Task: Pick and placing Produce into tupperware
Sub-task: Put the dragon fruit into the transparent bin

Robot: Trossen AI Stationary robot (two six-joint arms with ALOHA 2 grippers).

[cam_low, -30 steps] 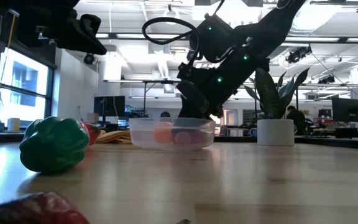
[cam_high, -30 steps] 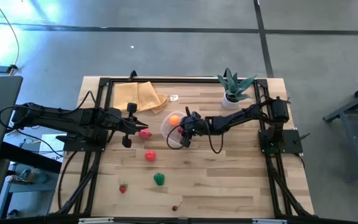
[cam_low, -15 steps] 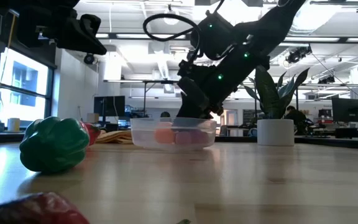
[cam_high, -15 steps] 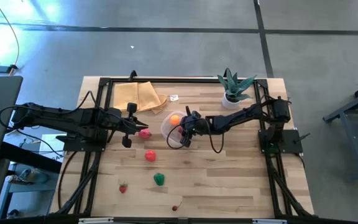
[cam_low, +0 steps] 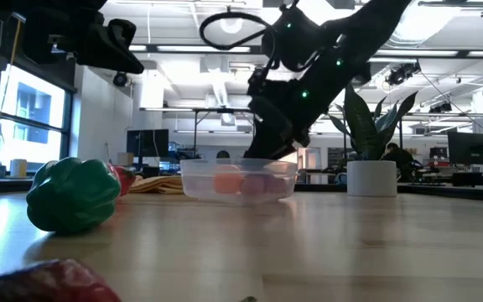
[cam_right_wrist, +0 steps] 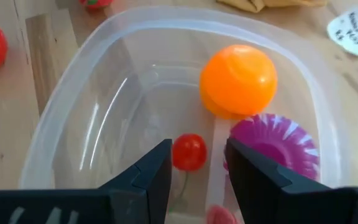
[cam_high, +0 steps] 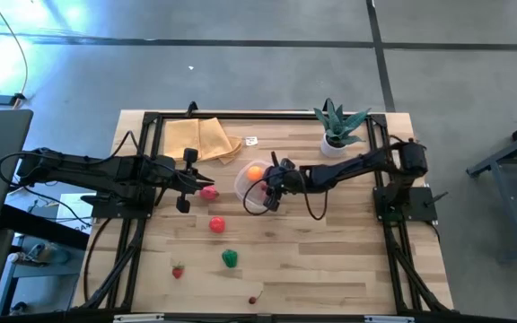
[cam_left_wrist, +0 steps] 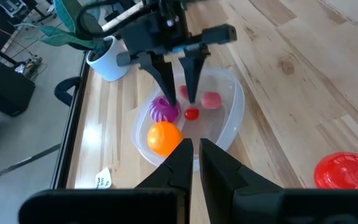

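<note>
The clear tupperware (cam_high: 251, 186) stands mid-table. In it lie an orange (cam_right_wrist: 238, 79), a purple piece (cam_right_wrist: 272, 146), a pink piece (cam_left_wrist: 211, 99) and a small red cherry (cam_right_wrist: 189, 152). My right gripper (cam_right_wrist: 197, 171) hangs open over the tupperware, fingers pointing down, one on either side of the cherry and above it. My left gripper (cam_high: 196, 181) is shut and empty, just left of a red tomato (cam_high: 208, 191). On the table nearer the front lie another red piece (cam_high: 217, 224), a green pepper (cam_high: 230, 258), a strawberry (cam_high: 178, 270) and a cherry (cam_high: 254, 299).
A folded yellow cloth (cam_high: 203, 139) lies at the far left. A spiky potted plant (cam_high: 337, 130) stands at the far right, close to my right arm. A black frame (cam_high: 142, 161) runs along the table's sides.
My right gripper has risen a little over the tupperware and drawn slightly toward the table's right edge. My left arm has kept still.
</note>
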